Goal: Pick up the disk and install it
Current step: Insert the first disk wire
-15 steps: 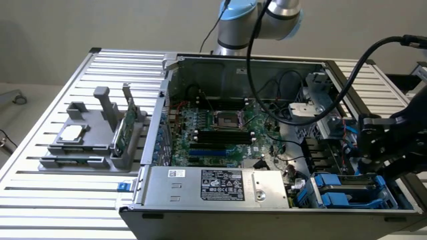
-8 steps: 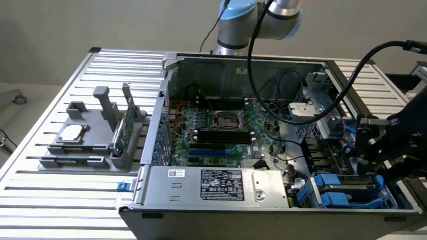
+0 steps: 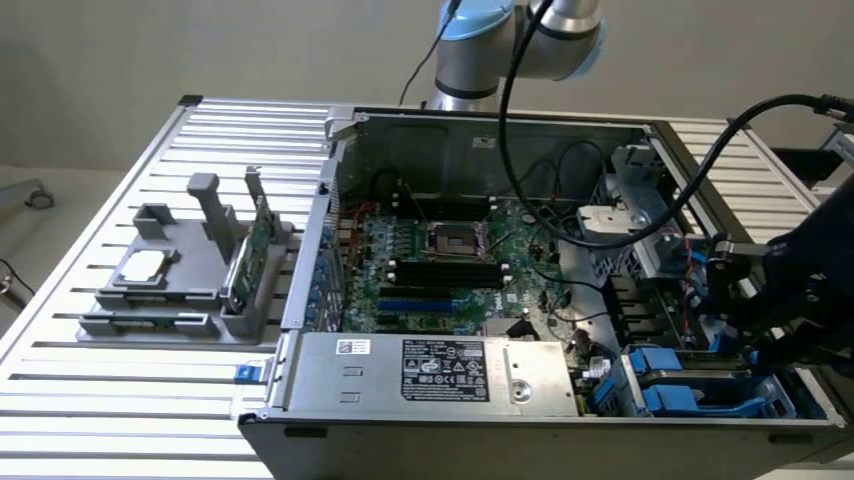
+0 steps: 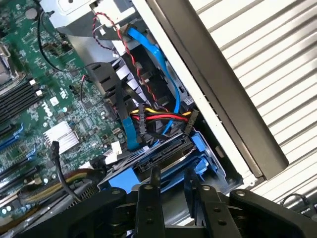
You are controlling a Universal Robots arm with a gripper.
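Down at the four o'clock corner of the open computer case (image 3: 487, 118) in the exterior view, the disk (image 4: 163, 152) lies between its blue rails in a drive bay, just under red and yellow cables (image 4: 158, 118). Right over its edge hangs the tool (image 4: 170, 177); whether it grips the disk I cannot tell.

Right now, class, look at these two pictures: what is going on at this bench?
A robot arm is working inside an open computer case. Its gripper sits low over the drive bay in the case's corner, right at the disk with blue rails, which lies beside red, yellow and blue cables. Whether the disk is gripped cannot be told.
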